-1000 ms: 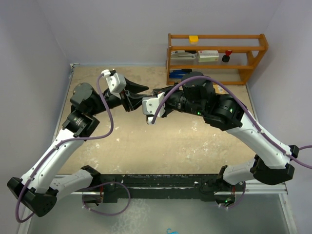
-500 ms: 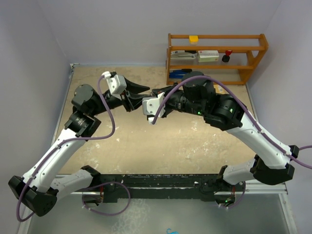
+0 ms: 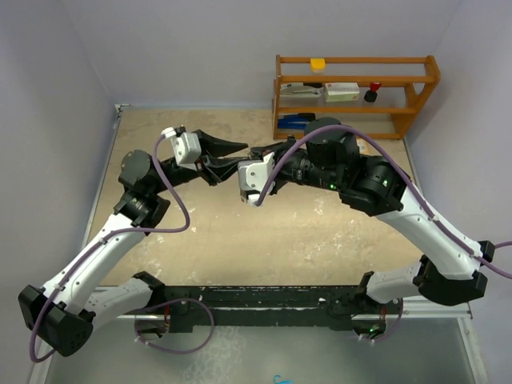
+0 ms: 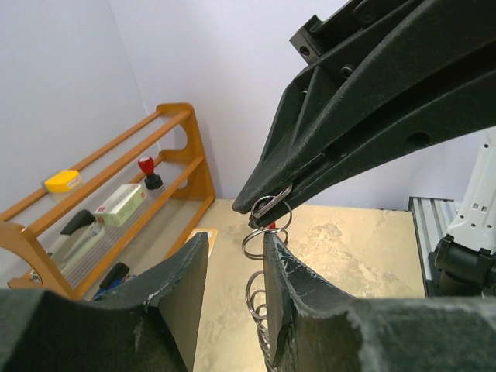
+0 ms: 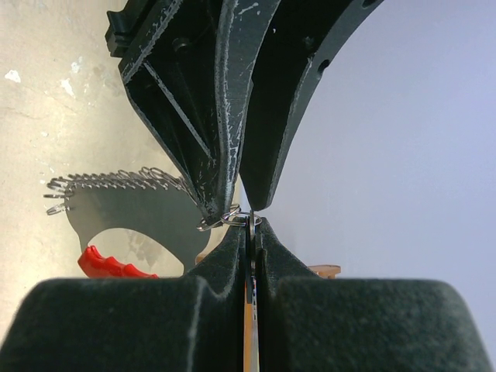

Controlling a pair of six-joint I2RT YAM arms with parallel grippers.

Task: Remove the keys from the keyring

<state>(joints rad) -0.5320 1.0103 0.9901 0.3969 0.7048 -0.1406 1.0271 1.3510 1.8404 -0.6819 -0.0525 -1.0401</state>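
My right gripper (image 5: 251, 225) is shut on a thin silver key (image 5: 250, 235), seen edge-on between its pads. The key (image 4: 271, 203) carries small rings that link to the keyring (image 4: 260, 244), a chain of silver rings. The chain hangs down along the inner face of one left finger (image 4: 291, 287). In the right wrist view the ring arc (image 5: 116, 182) and its red crescent (image 5: 105, 263) hang to the left. My left gripper (image 4: 235, 240) is open, jaws apart around the chain. Both grippers meet in the air, left (image 3: 238, 148) and right (image 3: 258, 152).
A wooden shelf (image 3: 356, 96) stands at the back right with a yellow block, boxes and a red-topped stamp. It also shows in the left wrist view (image 4: 116, 194). The tan tabletop (image 3: 264, 232) lies below, with walls at the left and right.
The left arm's elbow and wrist have shifted slightly down and right. The right gripper has edged a little right. The grippers stay tip to tip and the right one stays shut.
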